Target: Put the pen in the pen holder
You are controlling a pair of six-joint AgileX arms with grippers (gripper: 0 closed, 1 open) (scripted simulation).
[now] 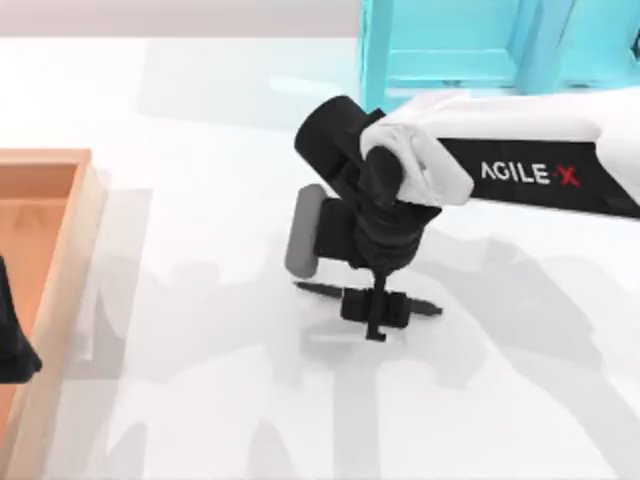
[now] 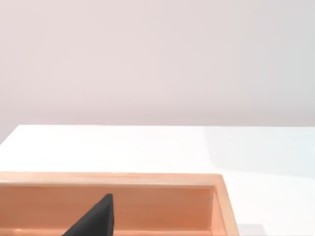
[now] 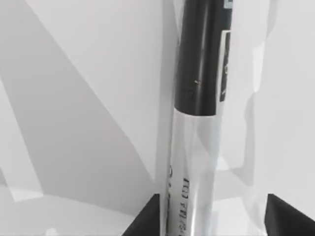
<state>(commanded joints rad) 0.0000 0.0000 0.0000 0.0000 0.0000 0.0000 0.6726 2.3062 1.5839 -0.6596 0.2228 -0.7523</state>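
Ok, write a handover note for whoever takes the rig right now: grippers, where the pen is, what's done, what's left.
Right gripper: down at the table's middle, fingers either side of the pen; the right wrist view shows gaps between barrel and fingertips, so not yet shut.
Left gripper: parked over the wooden tray at the table's left edge.
Pen: lying flat on the table, black end toward the top of the right wrist view.
Done: right arm lined up over the pen.
Left: close, lift, carry to the holder and drop it in. A turquoise piece stands at the far edge; I can't tell if that's the holder.
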